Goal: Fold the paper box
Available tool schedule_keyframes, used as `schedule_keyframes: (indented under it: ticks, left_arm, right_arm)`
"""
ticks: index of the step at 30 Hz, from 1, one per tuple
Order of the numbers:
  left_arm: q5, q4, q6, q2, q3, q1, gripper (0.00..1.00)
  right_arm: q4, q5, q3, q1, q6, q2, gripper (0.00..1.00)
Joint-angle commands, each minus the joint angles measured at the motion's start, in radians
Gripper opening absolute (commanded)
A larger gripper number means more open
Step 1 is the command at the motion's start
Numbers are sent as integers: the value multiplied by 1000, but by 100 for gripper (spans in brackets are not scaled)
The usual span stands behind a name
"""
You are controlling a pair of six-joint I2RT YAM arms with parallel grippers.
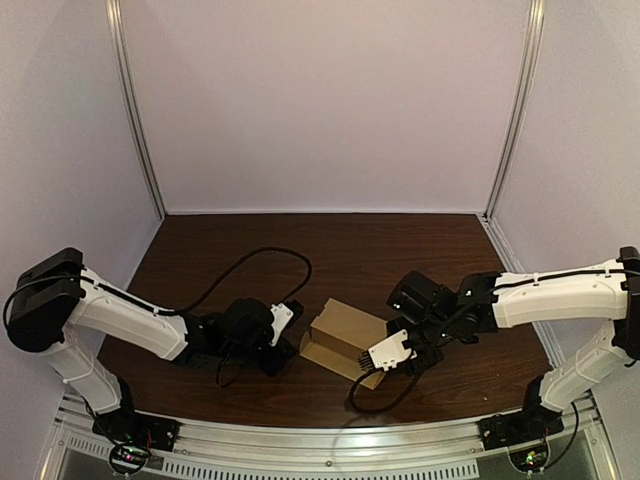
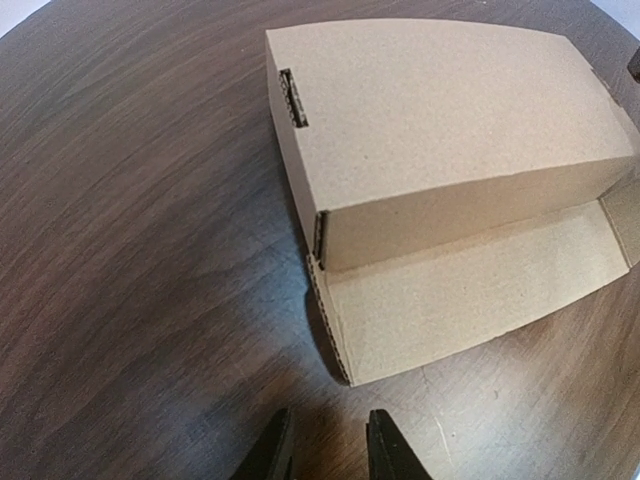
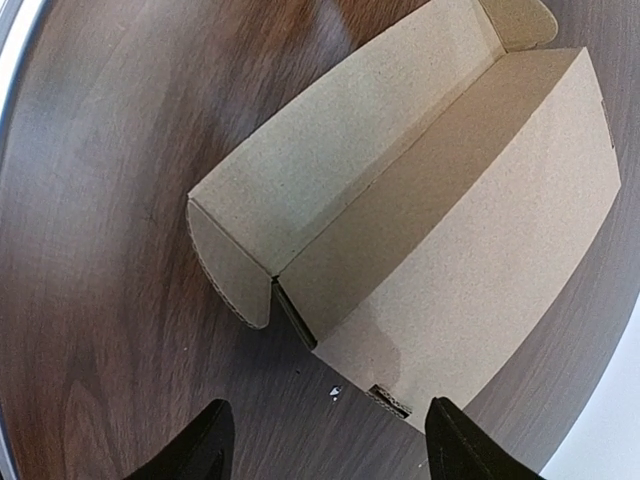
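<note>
The cardboard box [image 1: 345, 340] sits on the dark table [image 1: 330, 240] close to the middle of its near edge, between the two arms. The left gripper [image 1: 290, 325] is just beside the box's left end and the right gripper [image 1: 397, 352] is at its right end. We judge that the arms bracket the box this way so that one can steady the body while the other works the loose panel.

Neither pincer grasps anything. In its wrist view the left gripper's fingers [image 2: 385, 450] stand only narrowly parted, low over bare wood short of the box's corner. The right gripper's fingers [image 3: 205, 450] are spread wide, released, with the end of the box framed between them.

From above, the box reads as little more than a tan block with a step in it. The wrist cameras add the detail:

- **Left wrist view:** the body is raised and closed on top, a long flap [image 2: 470, 300] lies flat on the table on the near side, and a cut slot [image 2: 292, 97] sits on the upper panel's edge.
- **Right wrist view:** the opposite end shows a rounded end ear [image 3: 230, 265] turned up at the flap's end and another tab [image 3: 520, 20] at the far end — neither is visible overhead.

With the flap down, we judge the folding unfinished — lifting and tucking it looks like the remaining work.
</note>
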Motion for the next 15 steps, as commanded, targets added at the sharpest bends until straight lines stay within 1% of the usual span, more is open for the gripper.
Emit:
schedule_keyframes:
  ticks: [1, 4, 8, 12, 15]
  left_arm:
    - [10, 71, -1, 43, 32, -4, 27]
    - [6, 52, -1, 70, 60, -4, 26]
    - [-13, 48, -8, 78, 71, -4, 23]
    - [-26, 50, -9, 84, 79, -3, 19]
    - [-21, 47, -3, 102, 95, -4, 17]
  right_arm:
    - [52, 69, -59, 12, -8, -12, 67]
    - [136, 96, -95, 35, -23, 0, 67]
    - [211, 112, -115, 64, 12, 4, 68]
    - [235, 126, -123, 79, 47, 0, 68]
    - [253, 127, -125, 83, 63, 11, 66]
